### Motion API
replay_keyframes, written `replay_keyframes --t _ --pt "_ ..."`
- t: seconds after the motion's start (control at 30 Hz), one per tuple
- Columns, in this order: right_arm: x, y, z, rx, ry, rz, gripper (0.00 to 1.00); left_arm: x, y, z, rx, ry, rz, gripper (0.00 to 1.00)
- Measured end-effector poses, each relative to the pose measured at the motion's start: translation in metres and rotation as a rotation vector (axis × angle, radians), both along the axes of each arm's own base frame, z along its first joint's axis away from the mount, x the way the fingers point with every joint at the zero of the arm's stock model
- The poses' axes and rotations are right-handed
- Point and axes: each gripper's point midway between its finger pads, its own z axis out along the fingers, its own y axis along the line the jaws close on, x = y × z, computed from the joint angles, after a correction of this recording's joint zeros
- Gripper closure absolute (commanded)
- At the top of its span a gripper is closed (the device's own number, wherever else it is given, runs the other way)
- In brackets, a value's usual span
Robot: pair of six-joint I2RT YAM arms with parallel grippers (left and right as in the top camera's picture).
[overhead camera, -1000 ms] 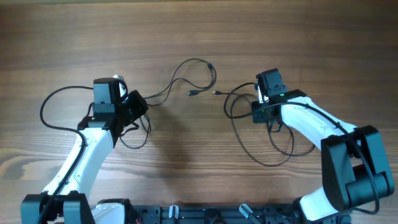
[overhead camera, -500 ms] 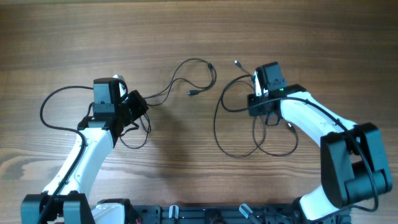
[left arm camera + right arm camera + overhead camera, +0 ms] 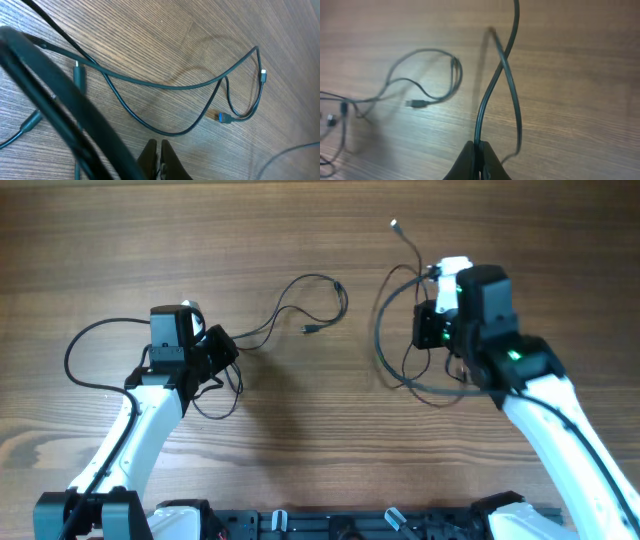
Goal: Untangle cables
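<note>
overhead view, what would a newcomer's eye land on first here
The right fingers pinch a black cable, holding it up off the table so its loops dangle right of centre. A second cable sprawls flat on the wood near the middle, its plug ends lying free.

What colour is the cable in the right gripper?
Black; the cable shows best from the right wrist.

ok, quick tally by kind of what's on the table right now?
Robot arms: 2, the left arm and the right arm
Thin black cable bunches: 2, the left bunch lying on the wood and the right bunch pinched in the right arm's fingers
Total: 4
The number of separate cords inside each bunch cannot be told.
</note>
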Motion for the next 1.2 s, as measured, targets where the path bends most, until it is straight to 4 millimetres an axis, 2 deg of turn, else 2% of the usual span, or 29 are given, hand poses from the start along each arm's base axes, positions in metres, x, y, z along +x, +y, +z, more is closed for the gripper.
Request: replay_keyframes --t 0.1,0.33,0.57,0.87,1.03,1.2 --pt "-0.006 -0.005 0.005 -0.006 -0.003 -0.016 0.96 0.000 0.000 0.000 0.000 0.001 0.000 0.96" --pt "-0.005 -0.012 0.016 -0.024 -0.048 -0.046 0.96 -0.002 0.000 -0.001 0.000 0.008 0.000 0.95" --pt "-0.002 -0.012 0.062 0.001 -0.225 -0.033 0.96 -0.001 0.000 -0.001 0.000 0.008 0.000 0.95" --pt "-0.023 -0.032 0.131 -0.006 -0.464 -0.084 0.96 -0.001 0.000 -0.001 0.000 0.008 0.000 0.96" --pt "-0.040 -0.041 0.157 -0.008 -0.551 -0.101 0.96 -0.001 0.000 -0.001 0.000 0.008 0.000 0.96" --pt "-0.047 -0.048 0.178 0.003 -0.628 -0.132 0.96 -0.002 0.000 -0.001 0.000 0.008 0.000 0.96"
